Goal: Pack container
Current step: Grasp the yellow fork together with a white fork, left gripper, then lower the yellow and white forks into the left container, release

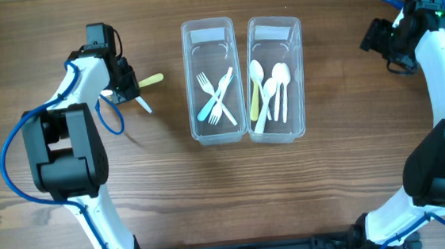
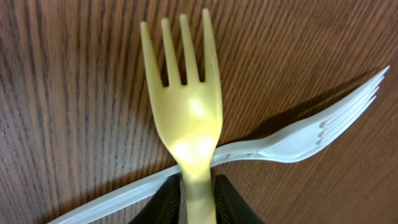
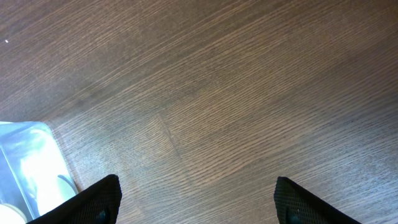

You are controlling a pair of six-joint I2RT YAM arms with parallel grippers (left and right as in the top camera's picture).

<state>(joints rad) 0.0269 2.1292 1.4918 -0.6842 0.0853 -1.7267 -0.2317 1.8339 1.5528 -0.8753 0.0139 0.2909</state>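
— Yellow fork [image 1: 152, 80]?
— Left of fork-filled container [image 1: 187, 63], handle between left gripper's closing fingers. Long axis left-right, tines pointing left. Crossing over white fork [image 2: 292, 143].
— Right gripper [image 3: 198, 202]?
— Fingers [image 3: 99, 199] wide apart, far right, over table [image 3: 217, 93].

Left container [image 1: 209, 54] holds forks [image 1: 218, 99], right container [image 1: 273, 45] holds spoons [image 1: 270, 89].

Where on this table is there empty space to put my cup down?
Bare table lies in front of both containers, and between the spoon container and the right gripper. Crowded: the fork container beside it, and the left gripper closing on a yellow fork over a white fork.
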